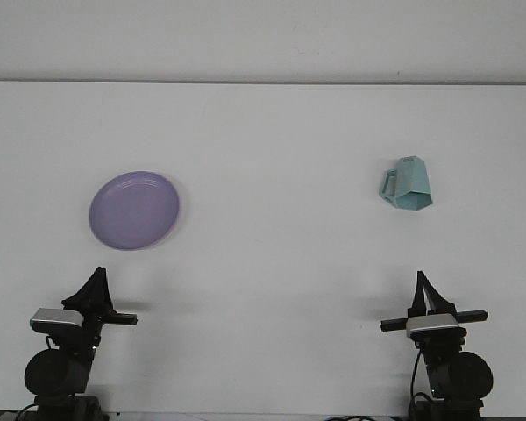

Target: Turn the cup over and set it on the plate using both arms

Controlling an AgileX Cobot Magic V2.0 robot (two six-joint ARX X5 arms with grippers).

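The light is bright, even and diffuse on the white matte surface (272,254). Shadows are soft and faint, lying beside the round purple plate (134,210) and the pale teal faceted cup (407,183). There is no glare, and the focus is slightly soft.

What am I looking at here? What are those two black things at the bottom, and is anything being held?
This is one picture, taken by a camera that looks forward over a white table, the way the robot faces. The two black shapes at the bottom are the ends of the robot's two arms, each tipped with a gripper, a kind of pincer hand: the left gripper and the right gripper. Both sit near the table's front edge, and neither holds anything. On the table lie a purple plate, ahead of the left arm, and a light teal cup with a handle, ahead of the right arm. The cup appears to lie on its side, well apart from the plate.
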